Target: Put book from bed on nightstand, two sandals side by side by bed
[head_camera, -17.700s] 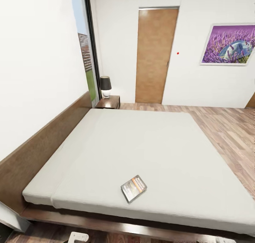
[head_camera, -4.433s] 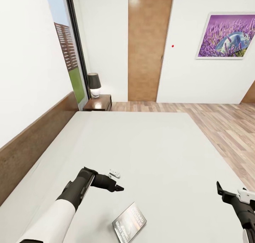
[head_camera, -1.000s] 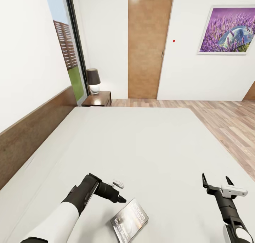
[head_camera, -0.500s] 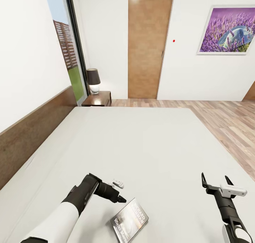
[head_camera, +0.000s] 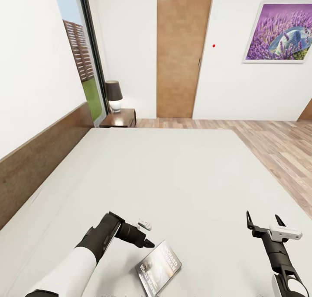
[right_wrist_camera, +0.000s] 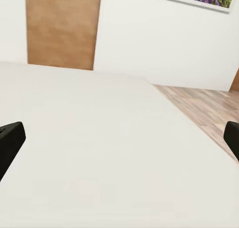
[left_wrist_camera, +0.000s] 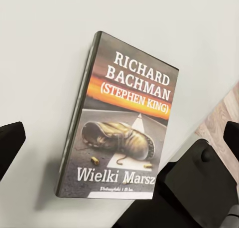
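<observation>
- Head view: the book [head_camera: 158,267] lies flat on the near part of the bed [head_camera: 182,175], cover up, close to the near edge and turned at an angle to it. The left gripper [head_camera: 145,241] hovers just beside the book's far-left corner, not touching it.
- The left wrist view looks straight down on the cover, with a dark fingertip at each side of the picture, wide apart and with nothing between them but the book [left_wrist_camera: 119,138] below. So the left pincer stands apart and empty.
- The right gripper [head_camera: 263,220] is raised over the right side of the bed, well apart from the book; its two prongs are spread, holding nothing.
- The step in hand looks like the pick-up of the book with the left arm.
- The book is thin and lies flush on a soft mattress, so a straight descent onto the cover would probably only press it in. It seems better to set one finger past the spine, the other past the open edge, and close across the width.
- Centring the grip along the spine should keep the book from swinging or fanning open when lifted.
- The nightstand [head_camera: 120,118] stands far left by the window, a lamp [head_camera: 114,95] on it; the bare part of its top is the place to aim for.
</observation>
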You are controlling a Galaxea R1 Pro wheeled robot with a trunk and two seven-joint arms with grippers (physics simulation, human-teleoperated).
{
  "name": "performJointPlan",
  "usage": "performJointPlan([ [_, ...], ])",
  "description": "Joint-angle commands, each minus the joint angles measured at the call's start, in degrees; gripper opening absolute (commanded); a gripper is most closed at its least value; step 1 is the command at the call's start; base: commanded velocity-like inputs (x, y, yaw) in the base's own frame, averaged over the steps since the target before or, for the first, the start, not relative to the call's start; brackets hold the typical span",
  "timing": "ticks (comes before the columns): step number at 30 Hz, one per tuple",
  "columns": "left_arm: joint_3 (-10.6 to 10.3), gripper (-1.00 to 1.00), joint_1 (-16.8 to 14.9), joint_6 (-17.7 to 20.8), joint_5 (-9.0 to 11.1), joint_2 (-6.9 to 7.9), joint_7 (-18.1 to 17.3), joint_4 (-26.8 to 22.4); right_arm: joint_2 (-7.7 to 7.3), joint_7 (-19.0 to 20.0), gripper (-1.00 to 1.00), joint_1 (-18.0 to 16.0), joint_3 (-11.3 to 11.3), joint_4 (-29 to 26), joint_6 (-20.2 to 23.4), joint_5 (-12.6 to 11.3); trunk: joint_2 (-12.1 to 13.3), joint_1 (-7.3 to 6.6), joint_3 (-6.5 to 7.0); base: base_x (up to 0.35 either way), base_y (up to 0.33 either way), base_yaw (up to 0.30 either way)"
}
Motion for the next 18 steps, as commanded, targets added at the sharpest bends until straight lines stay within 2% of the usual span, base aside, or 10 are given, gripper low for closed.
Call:
performJointPlan([
  [1, 0.06, 1.00, -0.03, 0.24, -0.48, -0.02, -0.38, -0.09, 0.03, 0.19, 1.00, -0.07, -0.26, 0.01, -0.22, 0.48, -0.03, 0.00, -0.14, 0.000, 0.000, 0.000],
  [18, 0.06, 1.00, -0.02, 0.24, -0.46, -0.02, -0.38, -0.09, 0.03, 0.19, 1.00, -0.08, -0.28, 0.02, -0.22, 0.48, -0.03, 0.00, -1.67, 0.000, 0.000, 0.000],
])
